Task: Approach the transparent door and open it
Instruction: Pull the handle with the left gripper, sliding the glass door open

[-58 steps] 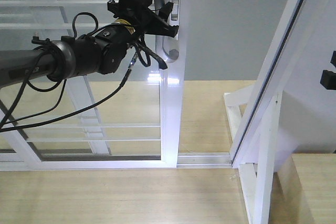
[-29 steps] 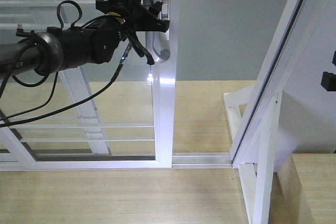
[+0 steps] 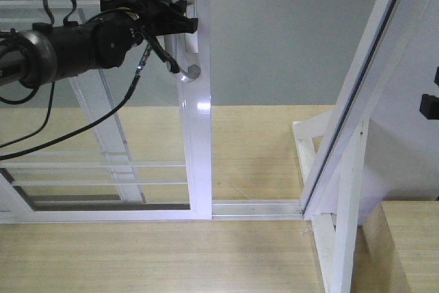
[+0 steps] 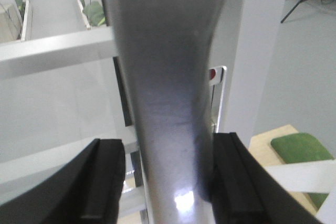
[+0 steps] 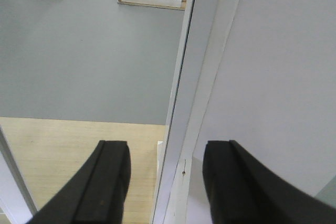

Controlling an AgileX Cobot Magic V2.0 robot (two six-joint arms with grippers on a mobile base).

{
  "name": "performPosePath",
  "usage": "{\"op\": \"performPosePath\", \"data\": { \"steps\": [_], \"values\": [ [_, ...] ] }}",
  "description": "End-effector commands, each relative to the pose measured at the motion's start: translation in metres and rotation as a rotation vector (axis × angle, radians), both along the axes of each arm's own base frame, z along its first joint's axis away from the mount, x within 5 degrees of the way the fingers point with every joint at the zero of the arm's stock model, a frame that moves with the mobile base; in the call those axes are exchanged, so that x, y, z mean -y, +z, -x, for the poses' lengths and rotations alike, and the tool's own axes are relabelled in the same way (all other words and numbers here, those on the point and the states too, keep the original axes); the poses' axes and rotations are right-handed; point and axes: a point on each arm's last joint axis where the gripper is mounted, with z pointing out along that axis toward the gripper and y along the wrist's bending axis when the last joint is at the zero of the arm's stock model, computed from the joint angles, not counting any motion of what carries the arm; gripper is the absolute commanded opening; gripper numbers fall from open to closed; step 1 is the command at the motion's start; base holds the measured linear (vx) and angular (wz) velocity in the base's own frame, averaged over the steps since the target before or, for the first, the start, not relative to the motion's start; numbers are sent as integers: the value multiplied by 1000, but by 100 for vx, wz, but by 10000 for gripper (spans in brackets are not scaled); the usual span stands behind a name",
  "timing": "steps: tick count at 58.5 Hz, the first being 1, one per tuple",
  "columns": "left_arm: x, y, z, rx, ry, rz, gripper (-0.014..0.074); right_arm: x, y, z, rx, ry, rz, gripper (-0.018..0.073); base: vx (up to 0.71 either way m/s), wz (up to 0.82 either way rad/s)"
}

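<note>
One transparent door, one handle, two hands

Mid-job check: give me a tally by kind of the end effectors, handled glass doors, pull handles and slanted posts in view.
End effectors: 2 (left end effector shut on the pull handle; right end effector open, holding nothing)
Transparent door: 1
Pull handle: 1
Slanted post: 1
Total: 5

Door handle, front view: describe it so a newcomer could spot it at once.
Start at the tall white-framed transparent door on the left of the front view and follow its right-hand stile upward. The grey pull handle curves off that stile, clamped by the left tool; the slanted white post to the right has none.
</note>
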Motion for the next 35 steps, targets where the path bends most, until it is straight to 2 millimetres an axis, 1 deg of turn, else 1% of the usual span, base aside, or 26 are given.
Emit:
{"op": "performPosePath", "data": {
  "steps": [1, 10, 19, 27, 35],
  "values": [
    [-17, 51, 4, 116, 38, 56, 447, -2, 17, -2, 98, 28, 7, 406, 0, 0],
    [-39, 60, 4, 87, 69, 48, 447, -2, 17, -2, 98, 28, 7, 406, 0, 0],
    [-61, 61, -2, 93, 118, 44, 447, -2, 17, -2, 98, 28, 7, 406, 0, 0],
    [-73, 60, -4, 84, 144, 42, 447, -2, 17, -2, 98, 28, 7, 406, 0, 0],
    [-81, 62, -1, 31, 142, 32, 447, -2, 17, -2, 98, 28, 7, 406, 0, 0]
  ]
}}
